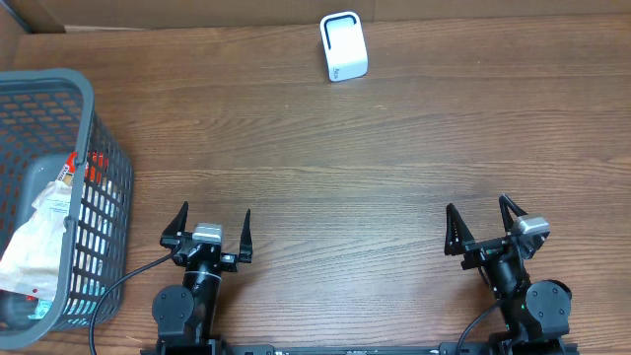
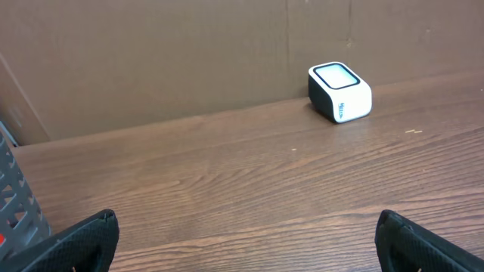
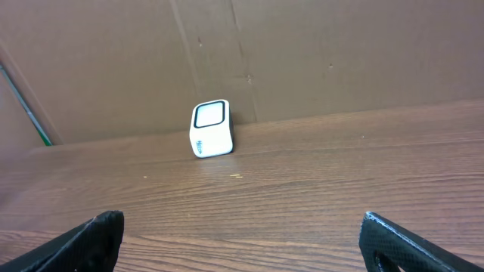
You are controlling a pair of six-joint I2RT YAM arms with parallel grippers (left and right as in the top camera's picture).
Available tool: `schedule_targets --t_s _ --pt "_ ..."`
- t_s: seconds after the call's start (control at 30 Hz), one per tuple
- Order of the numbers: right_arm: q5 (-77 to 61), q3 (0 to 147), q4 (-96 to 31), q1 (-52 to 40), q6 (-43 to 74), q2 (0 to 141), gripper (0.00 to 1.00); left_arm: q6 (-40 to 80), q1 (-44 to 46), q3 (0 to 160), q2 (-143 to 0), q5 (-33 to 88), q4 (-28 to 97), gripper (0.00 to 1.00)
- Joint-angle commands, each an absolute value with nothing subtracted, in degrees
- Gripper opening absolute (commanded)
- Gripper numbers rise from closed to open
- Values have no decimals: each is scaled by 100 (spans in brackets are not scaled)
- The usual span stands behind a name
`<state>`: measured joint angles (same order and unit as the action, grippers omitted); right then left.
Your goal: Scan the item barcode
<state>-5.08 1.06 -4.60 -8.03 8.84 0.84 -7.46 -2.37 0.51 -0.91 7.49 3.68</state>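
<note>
A white barcode scanner (image 1: 344, 46) with a dark-framed window stands at the table's far edge; it also shows in the left wrist view (image 2: 339, 92) and the right wrist view (image 3: 211, 129). Packaged items lie in the grey basket (image 1: 99, 133) at the left, among them a pale crinkled packet (image 1: 39, 232) and a red-and-white pack (image 1: 84, 168); no barcode shows. My left gripper (image 1: 215, 211) (image 2: 247, 219) stands open over bare wood near the front edge, holding nothing. My right gripper (image 1: 477, 205) (image 3: 242, 217) is open and empty too, at the front right.
A brown cardboard wall (image 2: 189, 53) runs along the table's back behind the scanner. The grey basket's mesh wall (image 2: 11, 200) sits just left of my left gripper. Wood-grain table (image 1: 345, 168) stretches between grippers and scanner.
</note>
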Motion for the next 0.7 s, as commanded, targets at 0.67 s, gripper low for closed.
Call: schedule_targets --t_s 0.67 --pt "-454 45 -438 -858 902 16 100 -685 -261 27 -49 703 384 99"
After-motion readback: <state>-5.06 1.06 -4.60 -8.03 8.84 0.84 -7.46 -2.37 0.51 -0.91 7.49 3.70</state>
